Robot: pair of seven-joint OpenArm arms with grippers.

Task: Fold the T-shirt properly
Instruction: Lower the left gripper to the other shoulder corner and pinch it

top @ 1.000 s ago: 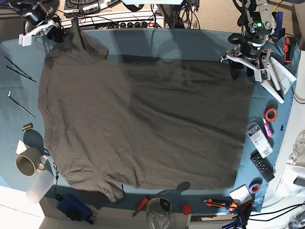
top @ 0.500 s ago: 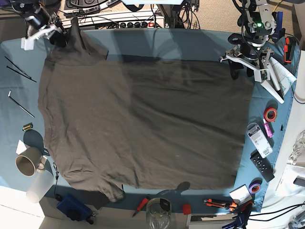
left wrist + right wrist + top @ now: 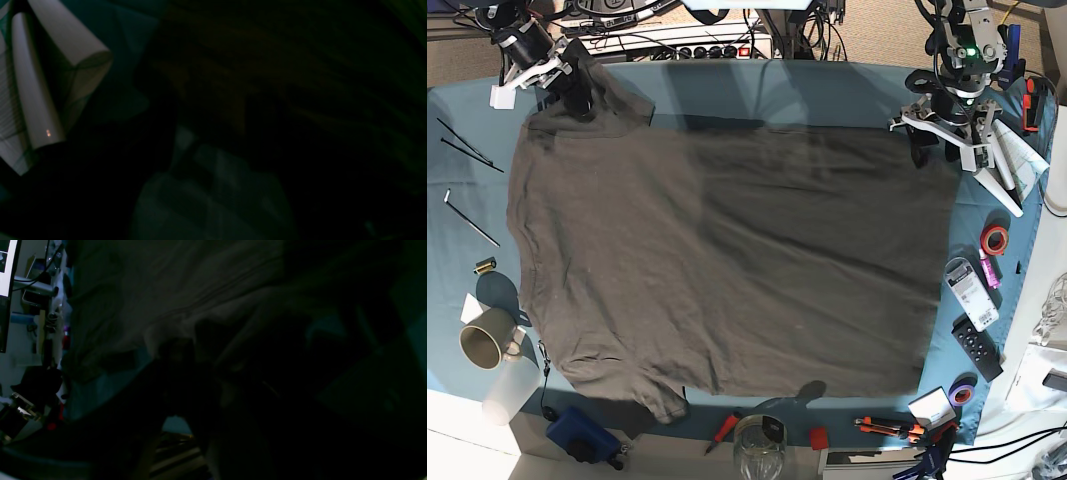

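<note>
The dark grey-brown T-shirt (image 3: pixel 727 260) lies spread flat on the light blue tablecloth (image 3: pixel 827 95), neck side to the left and hem to the right. Its far left sleeve (image 3: pixel 602 95) is pulled up into a peak. My right gripper (image 3: pixel 575 92) is at that peak and is part open over the sleeve cloth. The right wrist view is very dark and shows mostly bunched cloth (image 3: pixel 173 306) close to the camera. My left gripper (image 3: pixel 942 135) hovers open over the shirt's far right hem corner, holding nothing. Two dark fingers show in the left wrist view.
A mug (image 3: pixel 485 340) and a clear cup (image 3: pixel 507 392) stand at the near left. Tape rolls (image 3: pixel 995 238), a remote (image 3: pixel 977 345) and small tools (image 3: pixel 887 428) line the right and front edges. A glass jar (image 3: pixel 759 450) is at the front. A power strip (image 3: pixel 697 45) lies behind.
My right gripper has moved right and a little nearer, to the sleeve peak. The left arm has not moved.
</note>
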